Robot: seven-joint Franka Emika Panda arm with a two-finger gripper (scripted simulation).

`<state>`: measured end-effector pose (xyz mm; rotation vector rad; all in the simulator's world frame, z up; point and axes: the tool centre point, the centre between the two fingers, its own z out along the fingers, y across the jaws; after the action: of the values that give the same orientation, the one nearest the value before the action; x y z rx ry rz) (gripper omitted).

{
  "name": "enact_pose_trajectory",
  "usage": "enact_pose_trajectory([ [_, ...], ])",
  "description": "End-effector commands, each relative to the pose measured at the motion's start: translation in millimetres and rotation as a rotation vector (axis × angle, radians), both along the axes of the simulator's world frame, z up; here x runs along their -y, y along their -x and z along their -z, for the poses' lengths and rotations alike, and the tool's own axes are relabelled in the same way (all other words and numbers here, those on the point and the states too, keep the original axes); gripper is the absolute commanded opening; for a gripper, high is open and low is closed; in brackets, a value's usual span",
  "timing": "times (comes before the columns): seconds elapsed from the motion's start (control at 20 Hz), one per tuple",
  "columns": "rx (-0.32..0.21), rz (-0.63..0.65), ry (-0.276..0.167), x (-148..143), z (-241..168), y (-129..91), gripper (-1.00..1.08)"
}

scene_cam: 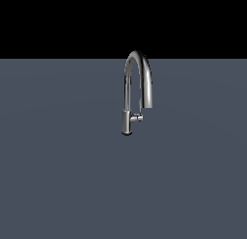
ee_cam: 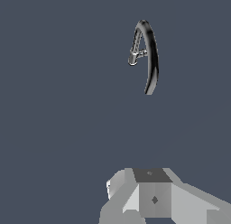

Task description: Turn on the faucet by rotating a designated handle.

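Faucet [scene_cam: 129, 96] stands upright on the flat grey counter [scene_cam: 58, 175], a little toward the exterior view's right of centre and well in front of the counter's far edge, where grey meets black background. Short thick base cylinder at the bottom, slim riser above it, high arch curving over toward the exterior view's right, spout end hanging down just above the handle's level.

Handle [scene_cam: 137, 117] is a stubby chrome lever sticking out sideways from the base cylinder toward the exterior view's right, roughly level. It sits under the spout's mouth, so the arch closes in overhead on that side; the exterior view's left of the base is open.

Counter surface around the faucet is bare grey on all sides that show, with wide room in front.

In the wrist view the faucet [ee_cam: 146, 56] appears foreshortened, arch seen nearly end-on, with the handle [ee_cam: 140, 52] a thin bar across the loop. Only part of the white and grey gripper shows there, well apart from the faucet, touching nothing. The arm is not in the exterior view. Jaws are in sight at the bottom of the wrist view; they seem shut.
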<state>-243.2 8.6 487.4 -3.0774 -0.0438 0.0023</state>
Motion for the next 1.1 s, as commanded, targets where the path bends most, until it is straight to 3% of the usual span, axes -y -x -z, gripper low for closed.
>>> enact_pose_trajectory([
  [0.0,0.000,0.000,0.000,0.0,0.0,0.0,-1.00],
  [0.55,-0.040,0.031,-0.028,-0.2,2.0,-16.3,-1.00],
  [1.05,-0.151,0.114,-0.106,1.4,10.9,-60.2,-1.00],
])
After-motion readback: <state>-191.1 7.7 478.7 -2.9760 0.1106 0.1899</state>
